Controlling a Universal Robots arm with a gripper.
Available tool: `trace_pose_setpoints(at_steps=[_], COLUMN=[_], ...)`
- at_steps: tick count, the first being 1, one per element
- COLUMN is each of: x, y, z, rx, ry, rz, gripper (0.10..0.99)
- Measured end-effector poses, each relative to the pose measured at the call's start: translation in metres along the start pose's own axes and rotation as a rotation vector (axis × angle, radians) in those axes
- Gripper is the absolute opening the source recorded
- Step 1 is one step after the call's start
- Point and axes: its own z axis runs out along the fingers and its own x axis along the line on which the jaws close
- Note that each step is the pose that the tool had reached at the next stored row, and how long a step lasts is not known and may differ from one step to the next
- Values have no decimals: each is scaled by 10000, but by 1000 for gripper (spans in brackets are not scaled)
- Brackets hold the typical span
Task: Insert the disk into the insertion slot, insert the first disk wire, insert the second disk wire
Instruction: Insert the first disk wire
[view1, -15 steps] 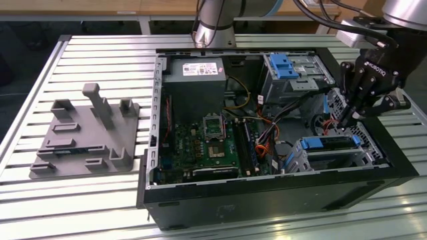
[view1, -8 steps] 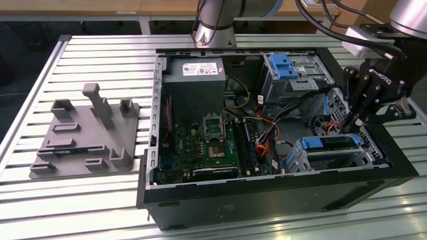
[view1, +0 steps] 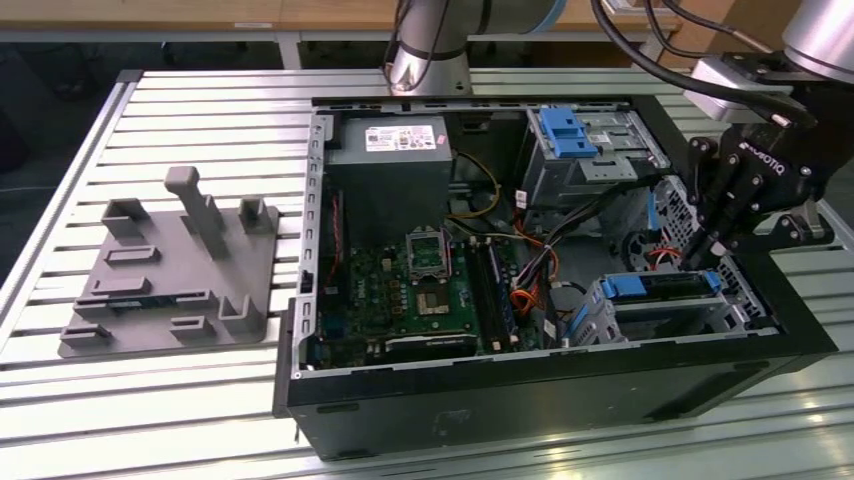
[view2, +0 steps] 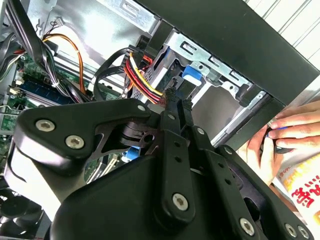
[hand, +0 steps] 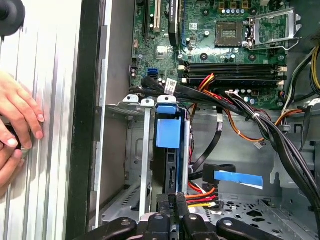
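Status: the disk (view1: 654, 287) is seated in the drive cage (view1: 731, 312), at the exterior view's right inside the open computer case (view1: 534, 395). Its blue carrier is seen upright between the cage walls in the first wrist view. The gripper (view1: 705, 255) is lowered into the case, just beside the disk. In both wrist views its fingers (view2: 170, 107) are seen pressed together, pinching the wire plug (hand: 172, 196) of a red-yellow-black bundle at the disk's edge. Whether the plug is fully seated cannot be told. A person's hand (hand: 17, 117) is rested on the slatted table (view1: 200, 100) outside the case wall.
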Motion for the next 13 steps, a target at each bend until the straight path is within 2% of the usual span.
trace_pose_setpoints(at_steps=[7, 13], x=[-6, -9], y=[0, -2], z=[14, 37], rx=[-3, -32], ry=[-1, -10], rz=[24, 259], gripper=[165, 165])
